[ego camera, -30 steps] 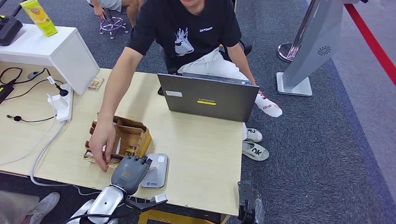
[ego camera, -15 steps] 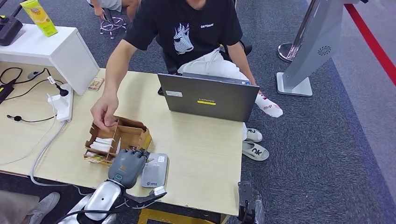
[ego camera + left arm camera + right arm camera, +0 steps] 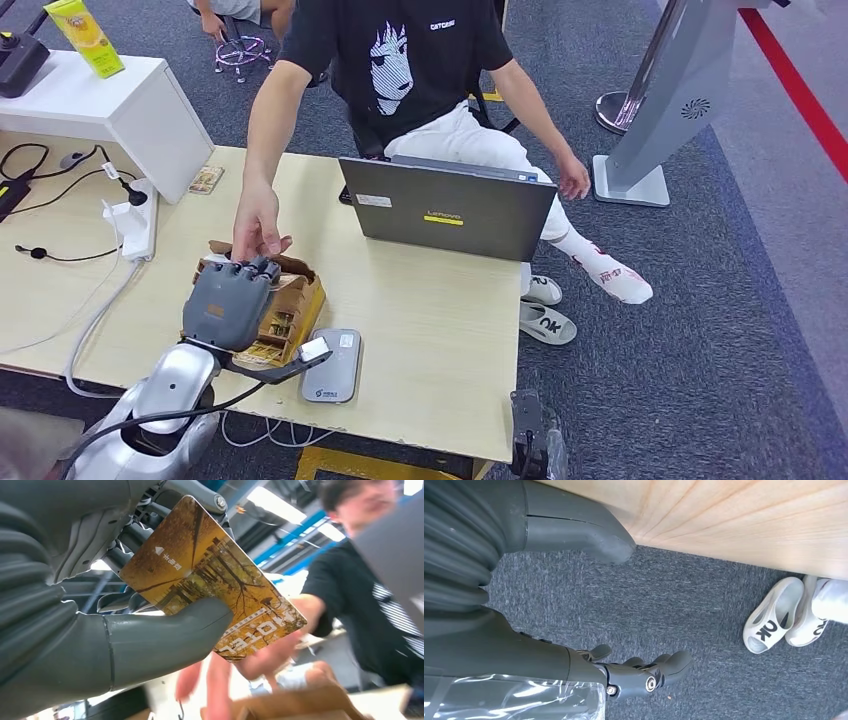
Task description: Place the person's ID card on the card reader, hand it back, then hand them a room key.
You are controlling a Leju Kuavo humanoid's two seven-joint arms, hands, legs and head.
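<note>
Left of frame centre, key card handover
Left hand pinches the room key card over the cardboard box, meeting the person's hand; right hand hangs empty, fingers loosely apart

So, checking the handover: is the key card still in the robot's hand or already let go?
Still held: the left hand pinches the key card; the person's hand reaches just beneath it.

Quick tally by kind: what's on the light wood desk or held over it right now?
Laptop: 1
Card reader: 1
Cardboard organizer box: 1
Power strip: 1
Hotel key card, held by left hand: 1
Small card near the white box: 1
Total: 6
</note>
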